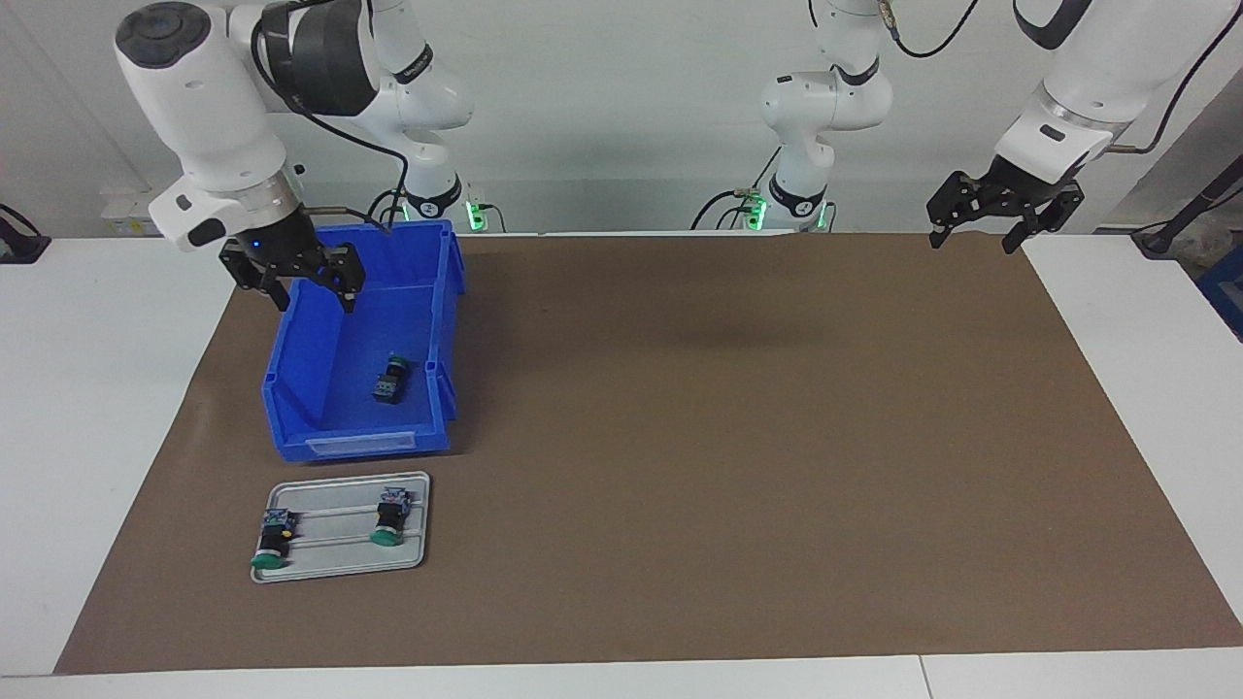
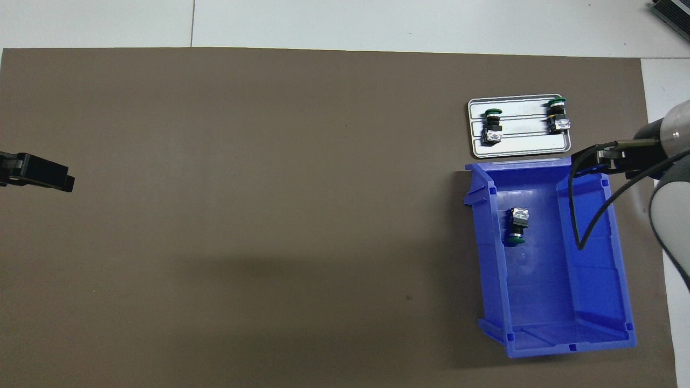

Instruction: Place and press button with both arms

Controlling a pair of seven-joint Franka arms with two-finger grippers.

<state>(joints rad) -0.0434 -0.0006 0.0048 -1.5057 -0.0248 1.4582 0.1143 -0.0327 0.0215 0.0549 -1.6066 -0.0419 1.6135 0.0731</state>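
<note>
A green-capped button [image 1: 390,379] with a black body lies on its side on the floor of the blue bin [image 1: 442,320]; it also shows in the overhead view [image 2: 517,226]. My right gripper [image 1: 316,294] is open and empty. It hangs above the bin's rim on the side toward the right arm's end of the table, well above the button. My left gripper [image 1: 976,236] is open and empty. It waits in the air over the mat's edge at the left arm's end. Two like buttons [image 1: 389,517] [image 1: 274,539] lie on a grey tray.
The grey metal tray [image 1: 335,568] lies just farther from the robots than the blue bin [image 2: 593,302]. The button on it nearest the right arm's end of the table shows a yellow spot. A brown mat [image 1: 728,437] covers the table.
</note>
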